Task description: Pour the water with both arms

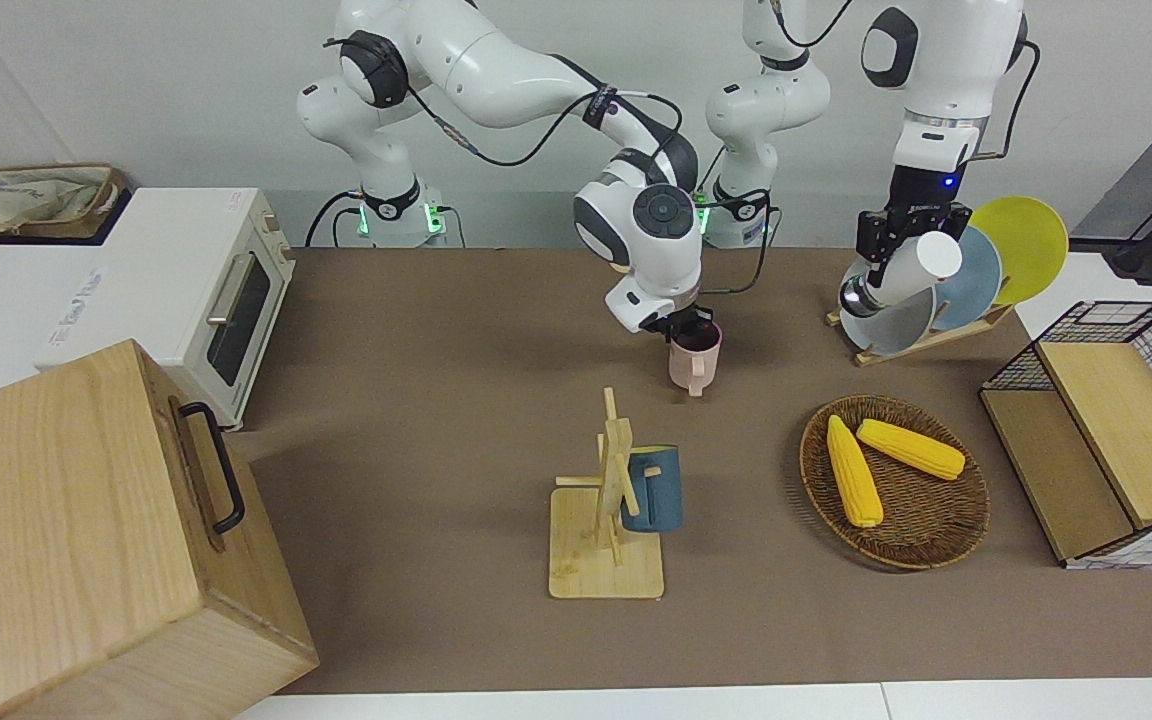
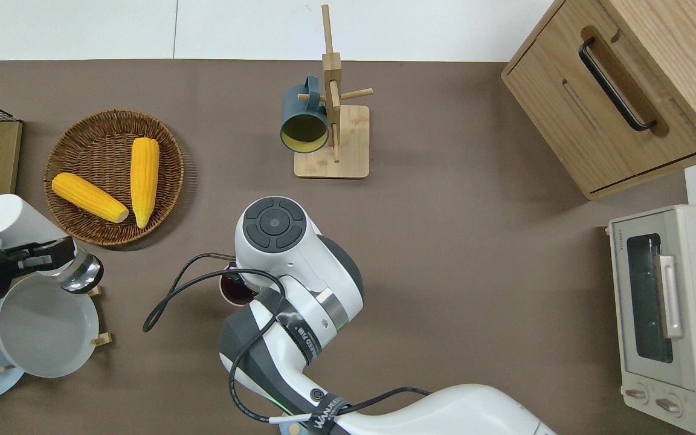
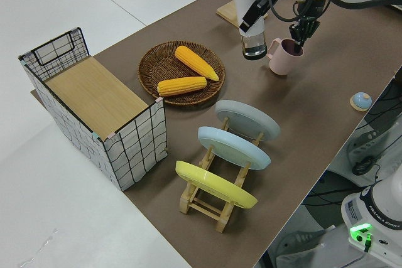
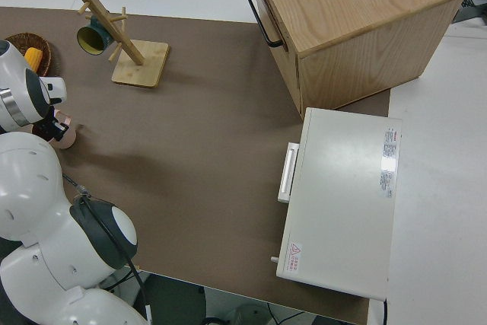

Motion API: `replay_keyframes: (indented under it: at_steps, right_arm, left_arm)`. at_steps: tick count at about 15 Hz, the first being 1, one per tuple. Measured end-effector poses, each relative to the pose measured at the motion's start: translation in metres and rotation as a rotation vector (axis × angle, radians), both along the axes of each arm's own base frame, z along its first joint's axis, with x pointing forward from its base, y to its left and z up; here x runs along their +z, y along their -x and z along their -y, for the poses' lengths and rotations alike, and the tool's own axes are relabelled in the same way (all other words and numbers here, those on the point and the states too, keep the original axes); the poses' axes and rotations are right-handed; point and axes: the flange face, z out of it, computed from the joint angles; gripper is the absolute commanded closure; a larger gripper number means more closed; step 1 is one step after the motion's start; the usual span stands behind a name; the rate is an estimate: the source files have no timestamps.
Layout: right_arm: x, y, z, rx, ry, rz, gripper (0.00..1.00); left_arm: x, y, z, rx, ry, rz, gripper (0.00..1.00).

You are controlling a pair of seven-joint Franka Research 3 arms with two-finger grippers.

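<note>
Your right claw (image 1: 688, 328) is clamped on the rim of a pink mug (image 1: 693, 364), sitting about dead centre on the brown surface (image 1: 416, 420). Your left claw (image 1: 901, 235) grips a tilted white bottle (image 1: 898, 274) at roughly 2 o'clock, in the air clear of the plate rack (image 1: 946, 275). Corn basket (image 1: 894, 480) sits at 4 o'clock.

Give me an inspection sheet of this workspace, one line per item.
Surface: brown table, no spills seen.
Job's things: pink mug upright, held at its rim; white bottle held tilted.
Clutter: mug rack with blue mug; basket with two corn cobs; plate rack; wire basket.
Grippers: right gripper on the mug; left gripper on the bottle.
Cables: black cable loops off the right arm.
Surroundings: toaster oven, wooden box.
</note>
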Motion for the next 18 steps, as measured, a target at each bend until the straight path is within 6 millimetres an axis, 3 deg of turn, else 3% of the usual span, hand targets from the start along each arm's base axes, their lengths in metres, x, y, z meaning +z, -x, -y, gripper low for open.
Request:
replay_keyframes:
  at_steps: [3,4,6,11,14,15,18]
  right_arm:
    - [-0.007,0.0,-0.008,-0.004,-0.014,0.013,0.118]
    - [-0.01,0.0,-0.009,-0.006,-0.017,0.015,0.01]
    - [-0.015,-0.002,-0.011,-0.009,-0.021,0.017,0.009]
    - [0.01,-0.013,-0.006,-0.018,-0.03,0.035,0.009]
    - [0.064,-0.021,0.016,-0.029,-0.026,0.05,0.009]
    - [0.092,-0.026,0.035,-0.045,-0.02,0.058,0.009]
    - [0.144,-0.042,0.095,-0.093,0.018,0.063,0.009]
  left_arm:
    - [-0.001,0.005,-0.001,0.003,-0.002,-0.001,0.9]
    - [-0.001,0.005,-0.001,0.004,-0.002,-0.001,0.9]
    - [-0.002,0.005,-0.002,0.007,-0.001,-0.002,0.89]
    - [-0.003,0.005,-0.001,0.017,0.037,0.0,0.89]
    - [-0.009,0.006,0.02,-0.016,0.066,-0.012,0.89]
    - [-0.014,0.009,0.03,-0.035,0.075,-0.021,0.89]
    - [-0.026,0.021,0.05,-0.07,0.082,-0.043,0.89]
